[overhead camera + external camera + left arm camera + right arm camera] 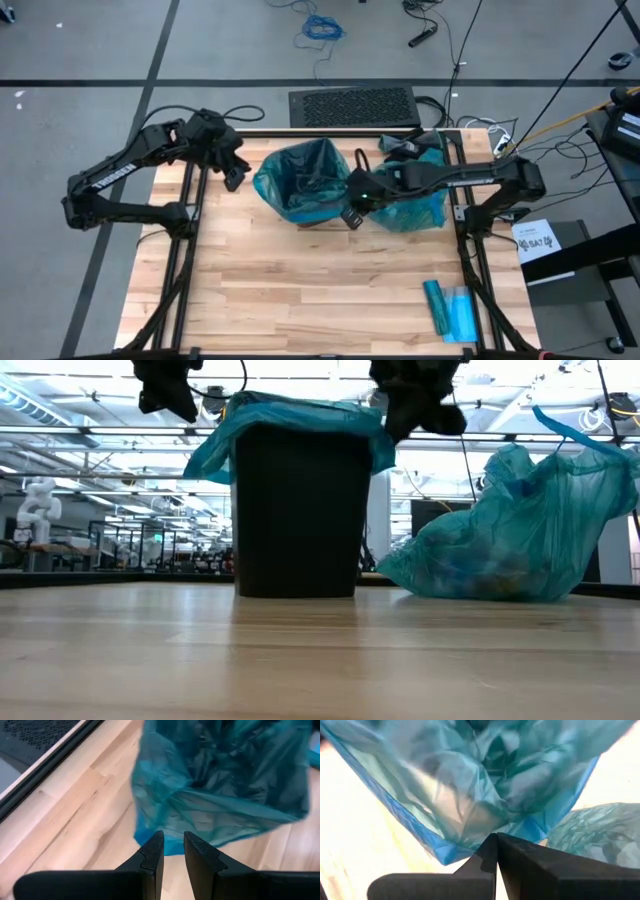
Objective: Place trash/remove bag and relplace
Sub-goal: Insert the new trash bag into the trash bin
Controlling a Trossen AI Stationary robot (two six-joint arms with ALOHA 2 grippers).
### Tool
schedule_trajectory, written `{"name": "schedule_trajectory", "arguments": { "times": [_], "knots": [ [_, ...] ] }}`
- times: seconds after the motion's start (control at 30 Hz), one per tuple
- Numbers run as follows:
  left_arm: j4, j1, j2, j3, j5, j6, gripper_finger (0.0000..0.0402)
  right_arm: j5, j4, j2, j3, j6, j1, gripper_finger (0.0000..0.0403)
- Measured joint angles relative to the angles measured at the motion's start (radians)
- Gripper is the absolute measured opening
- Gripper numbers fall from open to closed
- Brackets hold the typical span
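A black bin point(298, 510) stands mid-table, lined with a teal bag point(300, 175) whose edge is folded out over the rim. To its right a tied, full teal bag point(415, 200) sits on the table point(500, 530). Pale lumps show faintly through its wall; no loose trash is in view. My left gripper point(235, 180) hovers just left of the bin, fingers a narrow gap apart point(174, 847), touching nothing. My right gripper point(352, 215) is shut point(496, 837) at the bin's near right corner. My right gripper meets the liner's folded-over hem point(520, 831) at the bin's near right corner, pinched only at the ends of the shut fingers. It comes from the right, above the rim. The liner stays draped over the bin.
A flat blue-teal packet of bags point(450, 310) lies near the table's near right corner. A black cloth point(400, 145) sits behind the full bag, and a dark mesh panel point(352, 105) lies past the far edge. The near half of the wooden table point(300, 290) is bare except for the teal roll and blue packet at the right.
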Motion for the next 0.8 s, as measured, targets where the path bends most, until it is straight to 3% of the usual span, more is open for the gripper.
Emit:
{"name": "schedule_trajectory", "arguments": {
  "times": [0.17, 0.33, 0.5, 0.63, 0.8],
  "knots": [
    [-0.003, -0.061, -0.016, 0.000, 0.038, -0.001, 0.0072, 0.089, 0.000, -0.072, 0.000, 0.037, 0.036, 0.0000],
    [-0.012, -0.146, -0.016, -0.051, 0.061, -0.036, 0.0072, 0.101, -0.006, -0.092, 0.000, 0.047, 0.038, 0.0000],
    [0.184, -0.253, -0.014, -0.174, 0.061, -0.148, 0.0072, 0.120, -0.024, -0.088, 0.000, 0.065, 0.052, 0.0000],
    [0.349, -0.325, -0.014, -0.224, 0.011, -0.210, 0.0072, 0.166, -0.041, -0.089, 0.000, 0.093, 0.099, 0.0000],
    [0.349, -0.387, 0.038, -0.245, -0.067, -0.267, 0.0072, 0.189, -0.066, -0.090, 0.000, 0.136, 0.167, 0.0000]
  ]
}}
